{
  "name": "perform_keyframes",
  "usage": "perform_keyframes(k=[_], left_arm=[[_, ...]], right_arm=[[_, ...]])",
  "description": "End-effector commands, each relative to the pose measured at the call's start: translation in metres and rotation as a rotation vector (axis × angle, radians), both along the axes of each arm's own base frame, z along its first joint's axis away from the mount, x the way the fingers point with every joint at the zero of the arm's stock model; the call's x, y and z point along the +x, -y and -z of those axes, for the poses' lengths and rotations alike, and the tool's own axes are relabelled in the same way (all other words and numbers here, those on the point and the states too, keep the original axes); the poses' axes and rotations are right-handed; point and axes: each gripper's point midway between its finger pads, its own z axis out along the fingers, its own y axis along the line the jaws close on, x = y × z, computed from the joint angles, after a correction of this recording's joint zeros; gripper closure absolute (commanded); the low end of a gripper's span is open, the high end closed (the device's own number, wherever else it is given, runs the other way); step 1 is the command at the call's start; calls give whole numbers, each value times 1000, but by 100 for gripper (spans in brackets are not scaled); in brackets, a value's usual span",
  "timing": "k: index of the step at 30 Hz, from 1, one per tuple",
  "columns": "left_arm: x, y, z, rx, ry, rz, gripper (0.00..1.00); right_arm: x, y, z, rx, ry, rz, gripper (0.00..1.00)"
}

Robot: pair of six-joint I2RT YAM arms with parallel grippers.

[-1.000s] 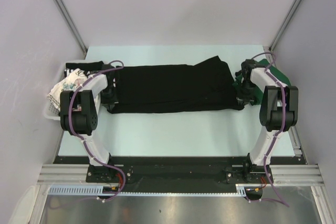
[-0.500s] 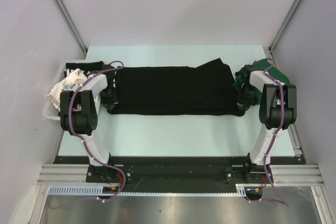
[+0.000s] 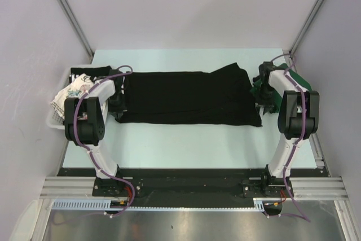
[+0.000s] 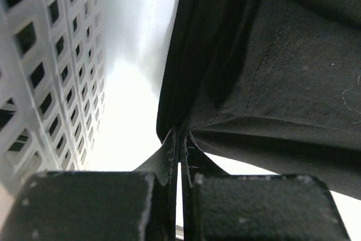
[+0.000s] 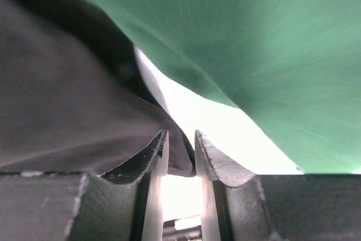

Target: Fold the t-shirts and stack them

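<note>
Black shirt point(image 3: 186, 97) lies folded in a long band across the middle of the table point(image 3: 186, 139), from 9 to 3 o'clock. The left gripper point(image 4: 179, 159) is clenched on its 9 o'clock end, with a thin edge of black cloth pinched between the pressed-together jaws. The right gripper point(image 5: 180, 156), at the 3 o'clock end, has its jaws parted and bright table shows through the gap. The black cloth only drapes against one finger point(image 5: 152, 196) and is not clamped.

The green shirt point(image 5: 271, 55) crowds this gripper from 12 to 3 o'clock, bunched under the right arm against the black shirt's end. The basket point(image 4: 45, 71) stands just beside the left gripper at 9 o'clock. It holds the floral shirt point(image 3: 66, 95) and the lettered shirt point(image 3: 87, 75).
</note>
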Motion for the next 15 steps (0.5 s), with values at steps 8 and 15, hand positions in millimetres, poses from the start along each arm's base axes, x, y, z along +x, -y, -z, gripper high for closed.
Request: perform_keyframes(k=[8,15], left_arm=[[-1,-68,-25,184,66,-191,100],[1,-67,-22,176,59,-188,100]], right_arm=[[67,-32,-73,-43,188,-72,71],[68,-47,-44,-25,112,-103,70]])
